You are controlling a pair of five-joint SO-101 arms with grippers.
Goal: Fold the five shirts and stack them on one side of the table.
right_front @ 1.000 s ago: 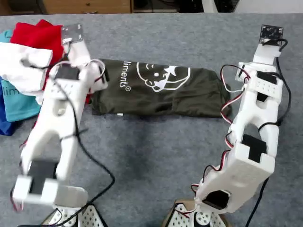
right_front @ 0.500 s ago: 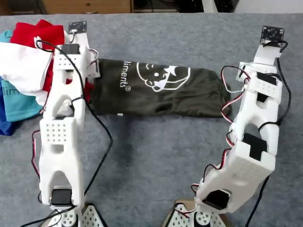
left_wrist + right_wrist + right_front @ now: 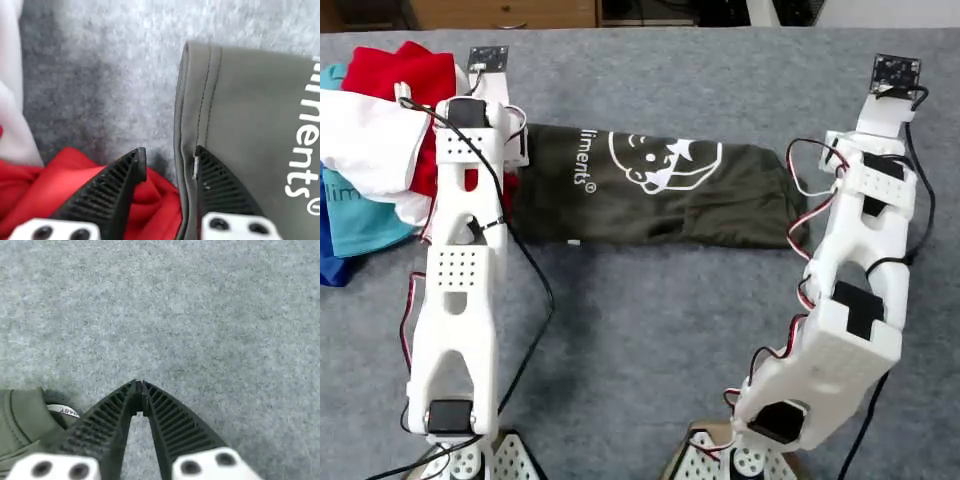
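A dark olive shirt [image 3: 660, 185] with a white print lies folded lengthwise across the far middle of the table. My left gripper [image 3: 170, 161] stands open over its left hem [image 3: 186, 125], one finger on the olive cloth and the other over a red shirt [image 3: 45, 190]. In the high view the left arm [image 3: 470, 150] stretches out to that end. My right gripper [image 3: 139, 386] is shut on nothing, low over bare grey table just past the olive shirt's right corner [image 3: 20, 420]. The right arm [image 3: 865, 190] stands at the shirt's right end.
A loose pile at the far left holds a red shirt [image 3: 395, 72], a white one [image 3: 365, 140], a teal one [image 3: 360, 215] and a blue one [image 3: 328, 262]. Grey felt [image 3: 650, 330] covers the table in front of the olive shirt.
The left arm has swung from a slant into a straight line, its lower links moving rightwards, and its wrist now sits at the olive shirt's left edge. The right arm has kept still.
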